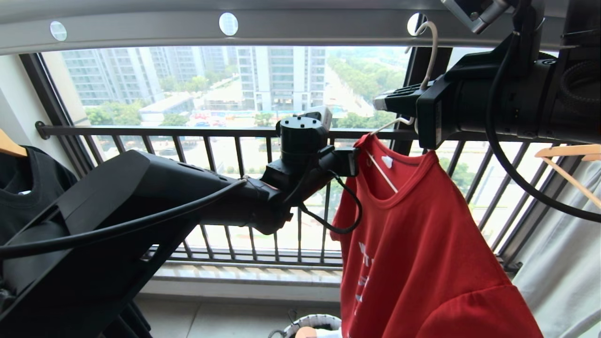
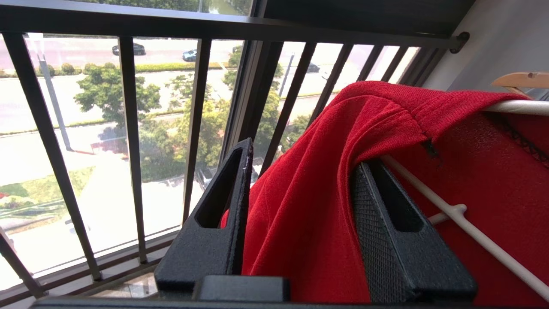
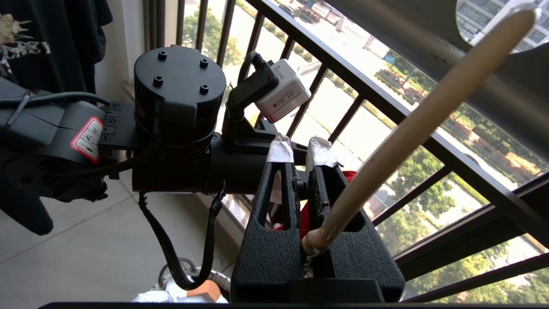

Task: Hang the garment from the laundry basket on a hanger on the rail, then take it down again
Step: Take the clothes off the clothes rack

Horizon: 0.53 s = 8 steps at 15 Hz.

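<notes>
The right gripper [image 1: 392, 101] is clamped tight on the neck of the white wire hanger [image 1: 429, 56], steadying it so its hook stays in the rail [image 1: 141, 30] hole at one o'clock. The red T-shirt [image 1: 422, 244] hangs from it at four o'clock. The left gripper [image 2: 300, 206] straddles the shirt's shoulder fabric, jaws half apart around the cloth, likely to tug it along the hanger arm. The laundry basket [image 1: 312, 324] sits at six o'clock.

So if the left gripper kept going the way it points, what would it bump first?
Probably the red T-shirt: its shoulder fabric already lies between the left gripper's fingers. Just past it runs the white wire hanger, though depth is unclear.
</notes>
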### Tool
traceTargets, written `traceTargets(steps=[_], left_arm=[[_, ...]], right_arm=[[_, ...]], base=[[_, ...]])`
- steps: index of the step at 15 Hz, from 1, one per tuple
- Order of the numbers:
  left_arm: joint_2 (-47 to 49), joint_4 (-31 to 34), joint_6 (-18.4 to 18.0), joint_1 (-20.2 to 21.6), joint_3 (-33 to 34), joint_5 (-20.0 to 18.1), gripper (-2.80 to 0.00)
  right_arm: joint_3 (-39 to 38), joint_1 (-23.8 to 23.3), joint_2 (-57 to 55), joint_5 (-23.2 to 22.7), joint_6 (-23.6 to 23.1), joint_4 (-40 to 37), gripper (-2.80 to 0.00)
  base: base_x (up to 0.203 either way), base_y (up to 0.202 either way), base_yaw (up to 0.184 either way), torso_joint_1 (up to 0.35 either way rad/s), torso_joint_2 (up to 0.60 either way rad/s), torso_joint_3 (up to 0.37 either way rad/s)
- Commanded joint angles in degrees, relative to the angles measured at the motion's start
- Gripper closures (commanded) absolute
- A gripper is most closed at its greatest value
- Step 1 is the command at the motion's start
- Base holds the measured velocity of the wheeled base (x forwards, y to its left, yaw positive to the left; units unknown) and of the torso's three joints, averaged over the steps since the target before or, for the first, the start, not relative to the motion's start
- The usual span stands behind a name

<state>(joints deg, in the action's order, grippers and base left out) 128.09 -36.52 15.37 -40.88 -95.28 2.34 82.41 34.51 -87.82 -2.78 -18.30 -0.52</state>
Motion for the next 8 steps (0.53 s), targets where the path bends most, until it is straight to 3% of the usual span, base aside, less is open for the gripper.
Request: traceTargets(steps=[1, 8], left_arm=[[-0.5, -0.2, 0.1, 0.0, 0.1, 0.1, 0.0], [-5.6, -0.3, 0.4, -0.7, 2.2, 0.8, 0.0]], right_arm=[[-0.1, 0.0, 0.0, 0.0, -0.2, 0.0, 0.0], [-0.1, -0.1, -1.7, 0.0, -0.6, 0.0, 0.0]], base=[[0.0, 0.0, 0.0, 0.0, 0.0, 0.0], [0.0, 0.0, 0.0, 0.0, 0.0, 0.0]])
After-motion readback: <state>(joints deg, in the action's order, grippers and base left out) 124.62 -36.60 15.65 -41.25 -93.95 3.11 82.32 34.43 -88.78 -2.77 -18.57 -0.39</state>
